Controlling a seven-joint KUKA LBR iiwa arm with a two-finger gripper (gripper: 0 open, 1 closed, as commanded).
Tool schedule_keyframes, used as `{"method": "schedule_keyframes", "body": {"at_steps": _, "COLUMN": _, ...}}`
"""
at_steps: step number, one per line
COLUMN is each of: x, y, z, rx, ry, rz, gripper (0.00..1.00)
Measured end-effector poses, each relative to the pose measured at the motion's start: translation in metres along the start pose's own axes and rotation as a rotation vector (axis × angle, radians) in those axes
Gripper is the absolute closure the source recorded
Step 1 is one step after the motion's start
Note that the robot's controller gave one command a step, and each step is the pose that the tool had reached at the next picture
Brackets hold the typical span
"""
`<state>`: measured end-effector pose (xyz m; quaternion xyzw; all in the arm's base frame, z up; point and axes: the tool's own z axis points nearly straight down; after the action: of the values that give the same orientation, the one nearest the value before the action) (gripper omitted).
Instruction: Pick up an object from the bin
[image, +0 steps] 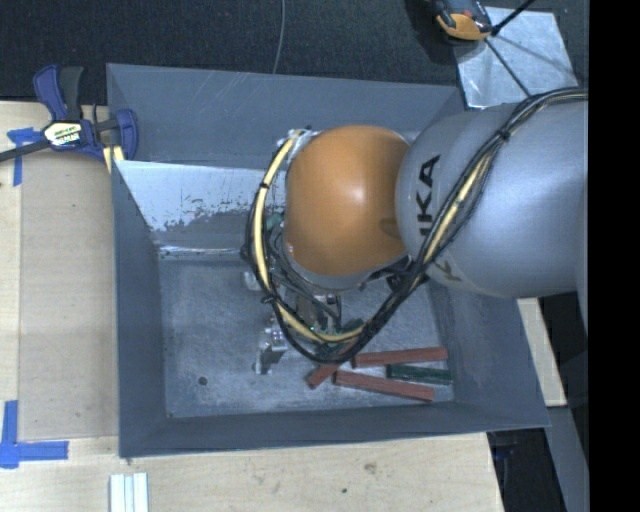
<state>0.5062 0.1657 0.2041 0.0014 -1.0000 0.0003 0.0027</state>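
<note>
Although the orange cover (340, 200) and looped cables (262, 215) at the wrist hide much of the grey bin (140, 330) in the camera view, the gripper (268, 355) shows below them. It hangs low over bare floor, about midway along the bin's lower edge. Whether it is open or closed cannot be told from this angle.

A small bundle of reddish-brown sticks (385, 372) lies flat along that same lower edge, running toward the bin's lower right corner. A dark green stick (420, 373) is tucked among them. Their nearest ends lie near the gripper's right side but apart from it, and nothing can be seen in its grasp.

The sticks look like the only real candidates, so the pick is probably not yet made. Doing it well likely means shifting toward the right corner, centring over a single stick, and closing across its narrow width rather than along its length. The wall close behind the bundle leaves little room, and thin flat sticks could slip or come up tilted.
</note>
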Motion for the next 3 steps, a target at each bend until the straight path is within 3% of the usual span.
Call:
{"method": "schedule_keyframes", "body": {"at_steps": 1, "x": -0.002, "y": -0.001, "z": -0.004, "rx": -0.002, "ry": -0.008, "rz": 0.003, "gripper": 0.00}}
{"method": "schedule_keyframes", "body": {"at_steps": 2, "x": 0.005, "y": -0.054, "z": 0.039, "rx": -0.003, "ry": -0.011, "rz": 0.022, "gripper": 0.00}}
{"method": "schedule_keyframes", "body": {"at_steps": 3, "x": -0.008, "y": -0.057, "z": 0.118, "rx": -0.020, "ry": -0.062, "rz": 0.132, "gripper": 1.00}}
